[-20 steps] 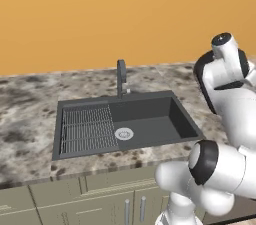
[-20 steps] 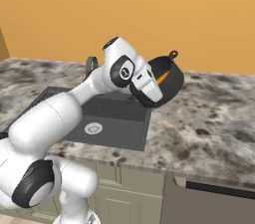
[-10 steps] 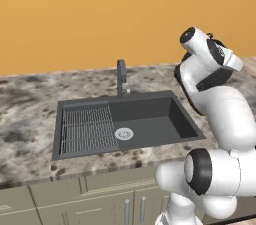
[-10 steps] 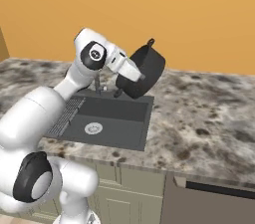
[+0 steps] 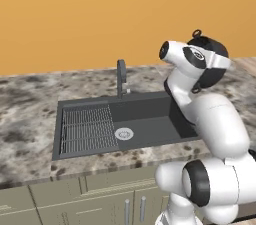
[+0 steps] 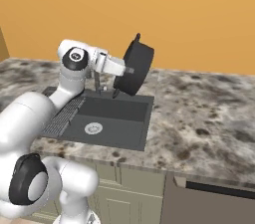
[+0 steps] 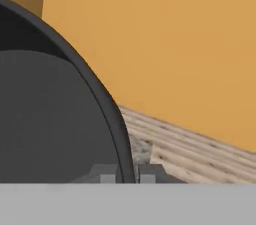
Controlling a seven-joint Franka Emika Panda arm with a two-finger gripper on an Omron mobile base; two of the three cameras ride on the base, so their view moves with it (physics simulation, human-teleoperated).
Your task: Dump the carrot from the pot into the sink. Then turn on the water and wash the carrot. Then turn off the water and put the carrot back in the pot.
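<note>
My gripper (image 6: 128, 70) is shut on the rim of the dark pot (image 6: 136, 65), which hangs tipped on its side above the back right corner of the sink (image 6: 119, 123). From the right, the pot shows its round underside, one short handle pointing up. In the hand view the gripper (image 7: 127, 174) clamps the pot's curved rim (image 7: 102, 104), with the dark inside to the left. From the left the pot (image 5: 212, 47) peeks out behind the hand. The carrot is hidden. The sink (image 5: 150, 119) holds a silver drain (image 5: 124, 133).
A wire rack (image 5: 89, 129) fills the sink's left half. A dark faucet (image 5: 121, 76) stands at the sink's back edge, close to the left of the pot. Speckled stone counter (image 6: 199, 113) stretches to the right, against an orange wall. Cabinet doors run below the counter.
The arm swung left, carrying the pot from above the right counter to above the sink's back right corner. The pot tipped further. The carrot seen in its mouth earlier is hidden now.
</note>
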